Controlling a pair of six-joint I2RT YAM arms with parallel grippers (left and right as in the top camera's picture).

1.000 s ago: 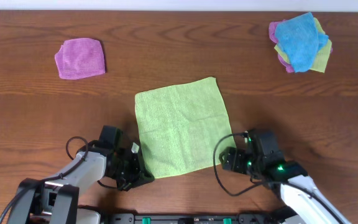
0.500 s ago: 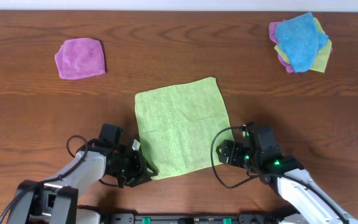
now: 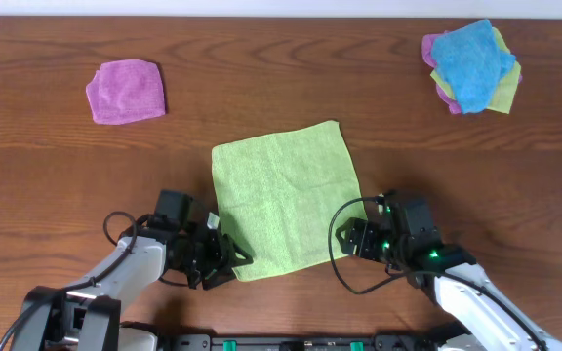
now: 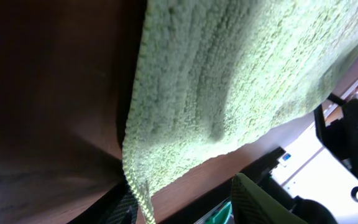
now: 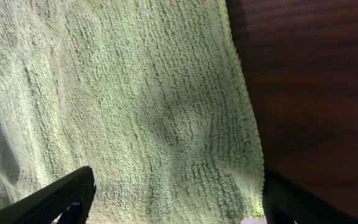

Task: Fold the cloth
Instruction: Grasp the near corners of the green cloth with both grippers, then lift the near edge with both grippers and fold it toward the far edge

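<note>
Here the green cloth (image 3: 283, 195) lies spread flat and unfolded around the middle of the table (image 3: 47, 185), somewhat closer to the near edge where the arms stand, and turned slightly so that its sides are not square with the table's edges. The left tool (image 3: 230, 260) sits low at the cloth's near-left corner. In the left wrist view its fingers (image 4: 260, 202) stand apart, so the tool is open, and the fringed corner of the cloth reaches down between them without being pinched. The right tool (image 3: 351, 239) sits at the near-right corner. The right wrist view shows its two dark fingers (image 5: 61, 194) spread wide on either side of the frame, open as well, with the cloth's right-hand hem running between them and bare wood to its right. Neither tool is gripping anything, and the cloth rests on the table along its whole outline, with only faint creases across the surface in the overhead view. Toward the far-left corner of the table lies a small pink cloth (image 3: 126, 91), folded into a rough square and well apart from the green one. At the far-right corner a loose pile of cloths (image 3: 471, 66) has a blue one on top, with yellow-green and pink ones showing underneath.
</note>
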